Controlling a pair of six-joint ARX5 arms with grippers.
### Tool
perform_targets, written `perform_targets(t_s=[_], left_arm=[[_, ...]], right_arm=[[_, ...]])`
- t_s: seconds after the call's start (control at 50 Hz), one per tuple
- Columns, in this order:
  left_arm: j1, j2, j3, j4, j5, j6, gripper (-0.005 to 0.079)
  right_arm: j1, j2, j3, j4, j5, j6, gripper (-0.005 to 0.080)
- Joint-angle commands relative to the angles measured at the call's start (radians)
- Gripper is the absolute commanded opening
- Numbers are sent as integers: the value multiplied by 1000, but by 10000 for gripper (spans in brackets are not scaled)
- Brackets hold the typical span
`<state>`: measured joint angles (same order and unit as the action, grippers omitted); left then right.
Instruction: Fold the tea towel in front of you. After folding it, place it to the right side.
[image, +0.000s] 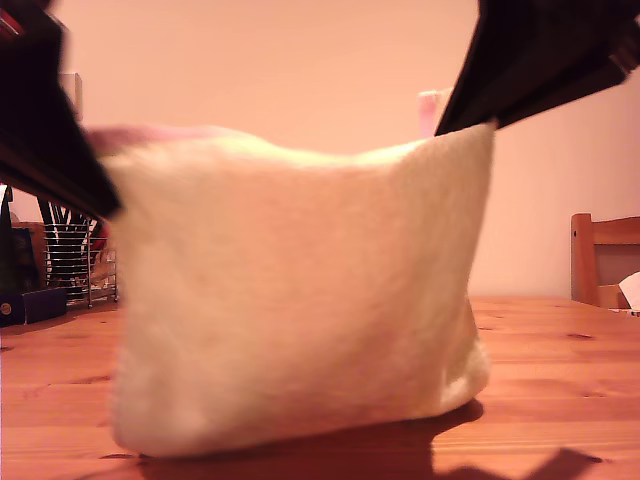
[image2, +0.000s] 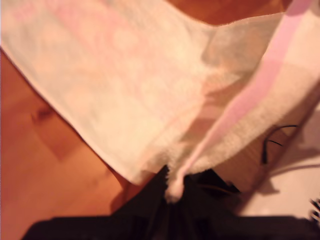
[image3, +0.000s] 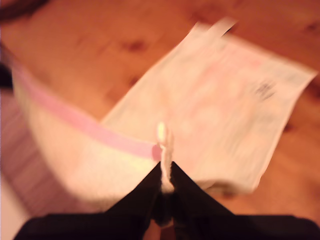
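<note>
The cream tea towel (image: 300, 300) hangs as a wide sheet, its lower edge resting on the wooden table (image: 560, 380). One black gripper (image: 108, 200) pinches its top corner at the exterior view's left, and another gripper (image: 475, 122) holds the top corner at the exterior view's right. Which arm is which I cannot tell. My first gripper (image2: 175, 192) is shut on a corner of the tea towel (image2: 125, 75), where a pink band runs along the edge. My second gripper (image3: 166, 185) is shut on another corner of the tea towel (image3: 225, 100), whose patterned face trails onto the table.
A wire rack (image: 75, 260) and dark items stand at the exterior view's far left. A wooden chair (image: 600, 260) stands at the exterior view's right edge. A pale pink object (image: 432, 108) shows behind the towel's top.
</note>
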<state>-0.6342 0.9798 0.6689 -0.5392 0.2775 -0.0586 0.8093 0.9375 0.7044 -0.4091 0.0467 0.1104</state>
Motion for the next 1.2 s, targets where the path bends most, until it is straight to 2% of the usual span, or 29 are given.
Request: perform_targets(t_s=[0.0,0.12,0.22,0.56,0.76,1.18], left_arm=[[15,46,-19,52,-2,25,-22],[39,126,-19,143,-2,66,-22],[76,184,-18,229,-2,97,-22],[207,336,1,434,8,146,-22],[250,442,63,493,29,174,-22],[291,685,244,507,58,217,-22]], right_arm=[[-35,42,-21,41,7,-21,-11],[-107,114,-21,144,-10,-49,-11],[-165,183,-21,227,-68,-59,-11],[-291,427,-20,536,-172,-62,-11],[-330,541,-7,690,-194,-59,-11],[-388,760,119,823,-196,-60,-11]])
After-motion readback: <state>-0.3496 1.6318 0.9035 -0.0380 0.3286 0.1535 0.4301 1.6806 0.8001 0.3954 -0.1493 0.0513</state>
